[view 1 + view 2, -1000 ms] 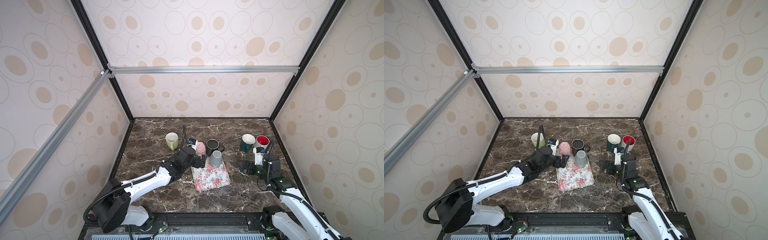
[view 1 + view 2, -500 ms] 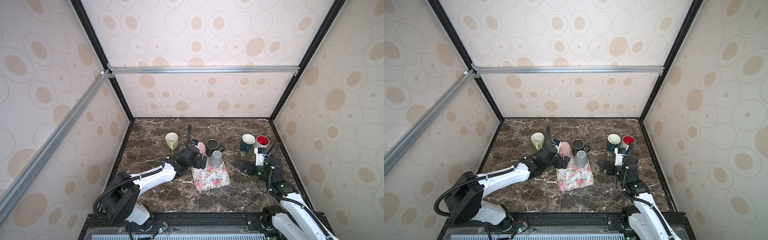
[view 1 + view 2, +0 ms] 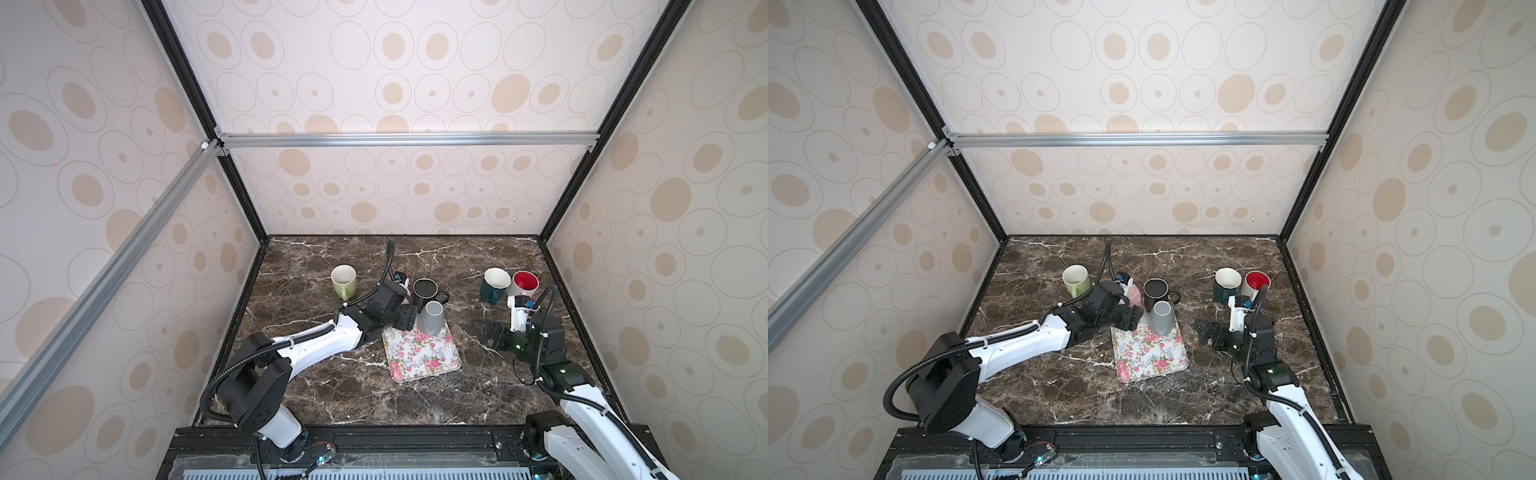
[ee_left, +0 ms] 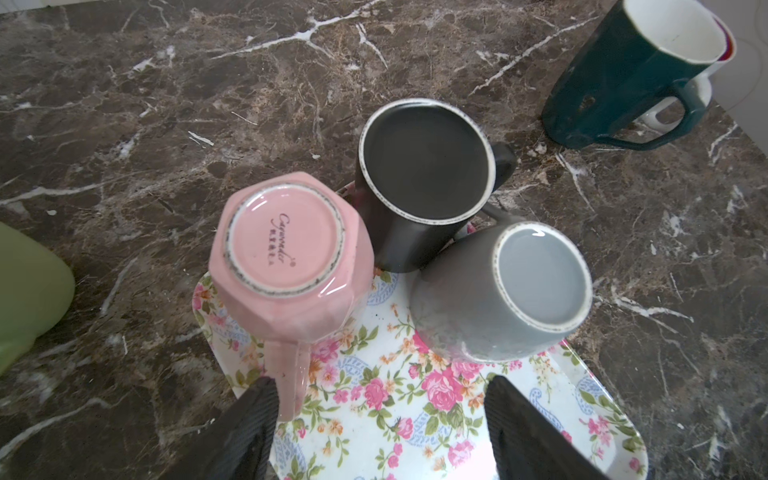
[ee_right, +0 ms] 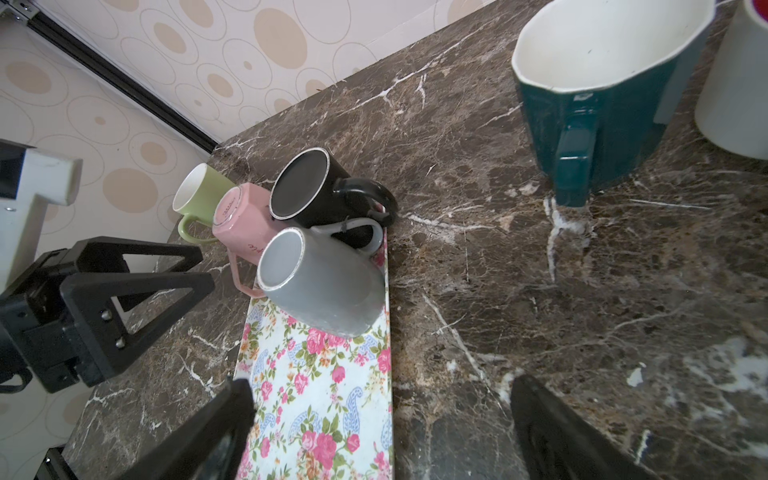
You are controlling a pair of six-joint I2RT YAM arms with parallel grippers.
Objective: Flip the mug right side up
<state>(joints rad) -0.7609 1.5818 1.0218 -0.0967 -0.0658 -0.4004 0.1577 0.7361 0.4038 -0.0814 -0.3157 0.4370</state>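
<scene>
the pink faceted ceramic mug [image 4: 286, 257] is seen base-up on a corner of the floral-print rectangular tray [image 4: 436, 415], handle turned toward the left hand [image 4: 380, 395], whose jaws are spread fairly wide w/ nothing clamped. the handle sits just inside one finger [image 4: 257, 415]; whether contact is made can't be told. the step in hand is judged to be the grasp of that handle, i.e. early in the task. to do it well, the hand should be shifted sideways so the handle is centred btw the fingers before closing, so the mug isn't shoved. the inverted black ceramic mug [image 4: 424, 166] is touching it or nearly so, & the inverted grey ceramic mug [image 4: 498, 291] stands just beside. a lift clear of both is therefore needed before the wrist is rolled, and the mug is best set down on bare dark marble surface [image 4: 166, 104]. the right hand [image 5: 382, 386] is held wide open & empty, well apart from the tray. vs. a sec ago: the left jaws have been narrowed a little from full width, the left arm [image 3: 316, 349] is stretched lower & flatter in both top views, and the mugs, tray & right hand are much as they were.
</scene>
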